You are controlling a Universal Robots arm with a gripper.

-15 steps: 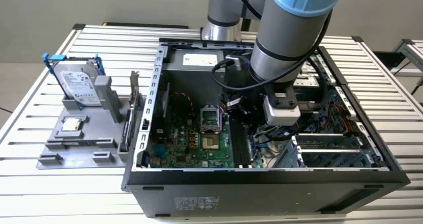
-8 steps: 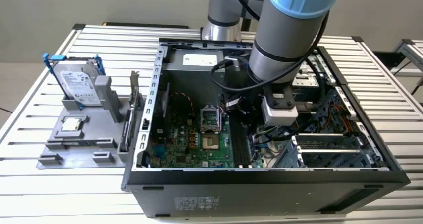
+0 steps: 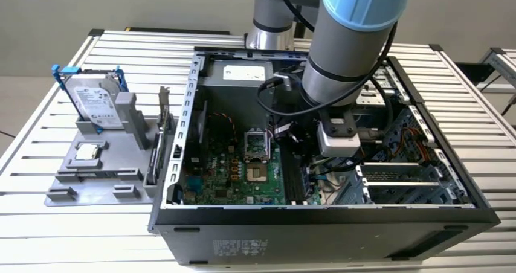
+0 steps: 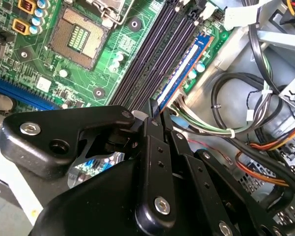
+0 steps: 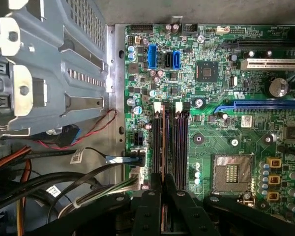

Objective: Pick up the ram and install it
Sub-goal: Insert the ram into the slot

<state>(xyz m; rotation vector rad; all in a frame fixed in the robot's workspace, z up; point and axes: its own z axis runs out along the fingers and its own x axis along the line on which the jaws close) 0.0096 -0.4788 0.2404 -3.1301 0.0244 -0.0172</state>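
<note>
We see the ram (image 4: pixel 179 73), a long thin circuit-board stick with a blue label, held on edge above the dark parallel memory slots (image 4: pixel 155 54) on the green motherboard (image 5: pixel 211 88), on the side of the slot bank away from the square empty CPU socket (image 4: pixel 78 37). The black two-finger gripper (image 4: pixel 155 112) has its fingertips pinched together around the middle of the ram, and in the first wrist view the same tips (image 5: pixel 163 184) close on the thin stick above the slots. In the exterior view the arm reaches down into the open black computer case (image 3: pixel 322 224), while the grey plastic tray (image 3: pixel 96 170) beside the case carries a silver hard drive in a blue frame (image 3: pixel 93 101) and a small square silver chip (image 3: pixel 87 152).
</note>
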